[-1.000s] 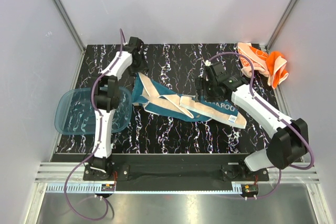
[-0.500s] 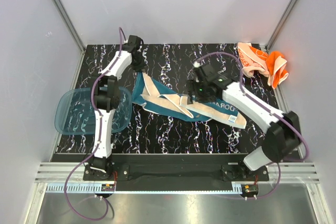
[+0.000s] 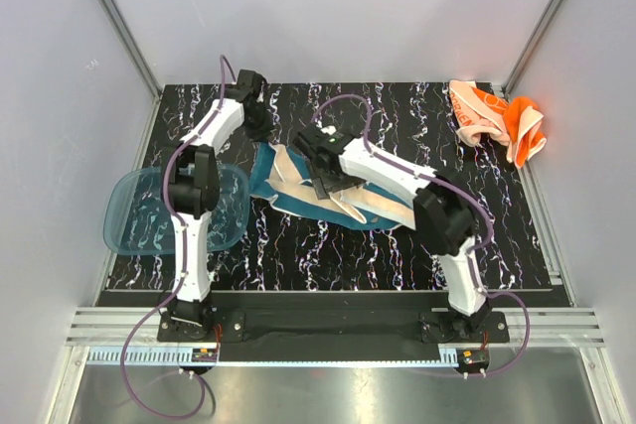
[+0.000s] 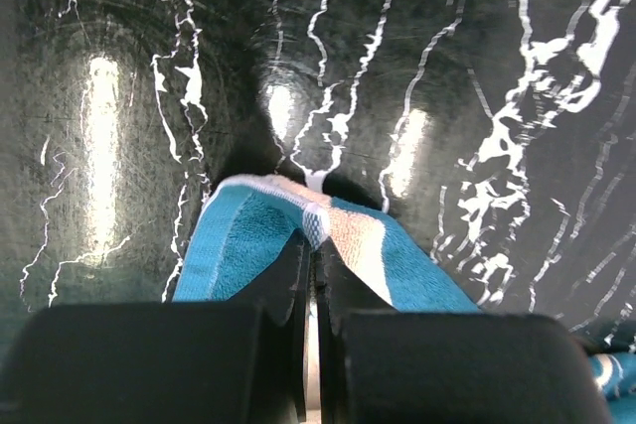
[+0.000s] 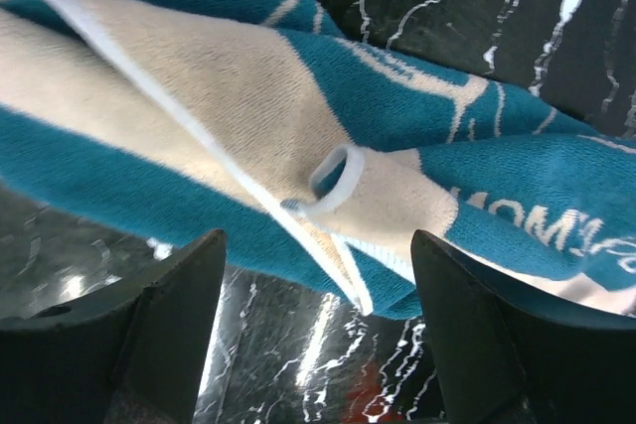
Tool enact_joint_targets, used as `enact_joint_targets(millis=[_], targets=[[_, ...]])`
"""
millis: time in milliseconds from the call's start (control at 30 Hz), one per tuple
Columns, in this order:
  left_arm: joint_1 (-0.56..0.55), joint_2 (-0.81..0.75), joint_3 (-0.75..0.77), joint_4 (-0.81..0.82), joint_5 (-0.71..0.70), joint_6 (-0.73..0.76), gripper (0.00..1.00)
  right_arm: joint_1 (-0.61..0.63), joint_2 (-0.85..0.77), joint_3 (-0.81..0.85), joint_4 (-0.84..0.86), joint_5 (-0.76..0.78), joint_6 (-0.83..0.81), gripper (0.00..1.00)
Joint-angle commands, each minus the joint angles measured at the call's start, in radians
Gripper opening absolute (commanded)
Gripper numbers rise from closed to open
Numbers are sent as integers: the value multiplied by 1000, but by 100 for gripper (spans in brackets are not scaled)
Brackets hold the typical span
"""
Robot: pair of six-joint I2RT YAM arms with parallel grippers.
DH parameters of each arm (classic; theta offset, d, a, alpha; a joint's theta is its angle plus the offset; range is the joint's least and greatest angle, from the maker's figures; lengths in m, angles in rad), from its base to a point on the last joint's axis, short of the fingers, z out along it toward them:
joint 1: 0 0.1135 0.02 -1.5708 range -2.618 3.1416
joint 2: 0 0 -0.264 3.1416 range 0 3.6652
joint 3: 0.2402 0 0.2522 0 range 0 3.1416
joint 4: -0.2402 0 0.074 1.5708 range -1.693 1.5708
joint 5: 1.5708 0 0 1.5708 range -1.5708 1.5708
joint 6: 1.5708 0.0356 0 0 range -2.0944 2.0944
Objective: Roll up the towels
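My left gripper (image 4: 313, 245) is clamped on one corner of the teal towel (image 3: 281, 186), with the white hem pinched between its closed fingers right at the table (image 3: 397, 116) surface. I judge the point of this hold is to anchor that end so the cloth can be drawn out straight, because it lies creased and partly folded over itself, cream reverse up in a long band, and is not ready to roll. To reach the corner, my left arm stretches far back along the left side, its wrist tipped down low over the marble

My right gripper (image 3: 326, 174) hangs just above the middle of the same towel with its jaws spread wide and nothing in them. The small hanging loop (image 5: 335, 178) and a folded edge sit between the fingers. My right arm crosses well to the left, elbow bent, fingers pointing down at the fold, which looks like a set-up to take the edge and flatten it

The orange towel (image 3: 502, 121) lies bunched in the far right corner, untouched. The tray (image 3: 139, 215) sits at the left edge
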Motion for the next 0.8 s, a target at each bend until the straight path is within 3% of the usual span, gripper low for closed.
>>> enact_joint_targets(millis=[0,200,233,267,400,500,767], targets=[[3,-72,15,9,35,27,0,17,66,102,-128,166,27,82],[3,-91,13,9,35,43,0,19,160,126,-162,284,38,75],[3,-94,13,6,34,43,0,19,161,122,-162,298,41,71],[2,-94,13,6,32,44,0,17,161,122,-163,311,47,61],[2,-99,15,5,32,46,0,16,160,110,-177,343,49,46],[2,-99,10,3,32,46,0,16,131,89,-172,349,52,43],[-6,-100,10,-5,18,52,0,8,-42,12,-136,306,46,44]])
